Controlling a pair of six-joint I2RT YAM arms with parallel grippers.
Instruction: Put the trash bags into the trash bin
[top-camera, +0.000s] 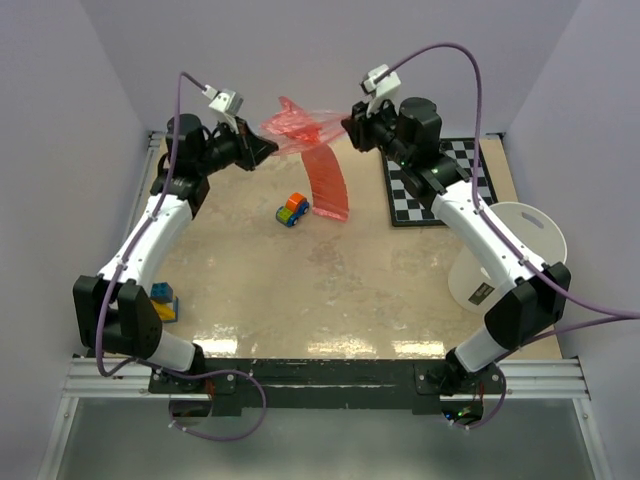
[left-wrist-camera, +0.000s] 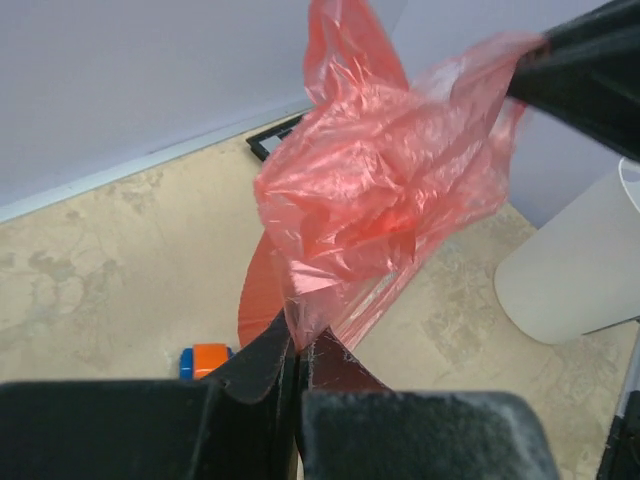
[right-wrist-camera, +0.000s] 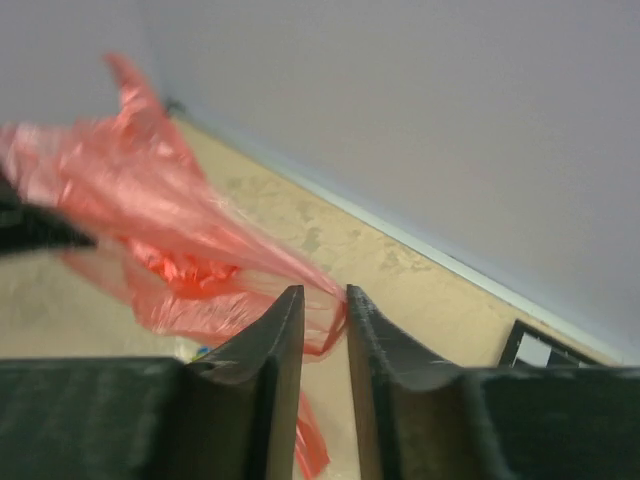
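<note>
Trash bags (top-camera: 300, 128) of crinkly red-pink film are held in the air, stretched between the left gripper (top-camera: 262, 150) and the right gripper (top-camera: 352, 125). The left gripper is clenched on one gathered end of the film, whose folds are seen fanning out from its closed fingertips in the left wrist view. At the right gripper the jaws are parted by a narrow gap, and a thin strand of the film is seen running into that gap; whether the strand is pinched cannot be told. The trash bin (top-camera: 535, 228), a white bucket, is set upright on the table (top-camera: 300, 300), well to the right of the right gripper and nearer the arm bases, partly hidden by the right arm. A checkerboard (top-camera: 410, 205) is laid to the right of the right gripper, beneath the right arm. Under the hanging film, between the two grippers, a curved red piece (top-camera: 328, 185) and a small toy car (top-camera: 292, 210) are seen on the table.
</note>
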